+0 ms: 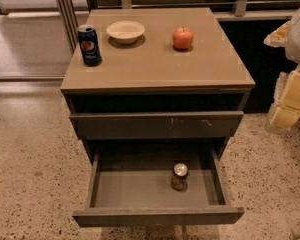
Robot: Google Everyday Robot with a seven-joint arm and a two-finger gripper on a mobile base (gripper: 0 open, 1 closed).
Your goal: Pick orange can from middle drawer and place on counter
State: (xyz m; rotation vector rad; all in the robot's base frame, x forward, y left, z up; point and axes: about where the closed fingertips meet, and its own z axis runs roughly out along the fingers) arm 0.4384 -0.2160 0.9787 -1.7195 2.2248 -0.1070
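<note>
Middle drawer pulled out, open room all round the orange can standing inside. Can well below-left of gripper at right edge; jaws' spread: cannot tell.

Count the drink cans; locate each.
2: Pepsi can on the counter's left side; orange can standing in the open middle drawer. Gripper at right edge. The upper drawer may hide more.

1. The Pepsi can, dark blue, carries the round red, white and blue Pepsi emblem on its side. It stands on the table, far left of the claw, which hangs at the view's right edge.
2. The orange can, below and left of the claw in the middle drawer, has pale markings that cannot be read.
</note>
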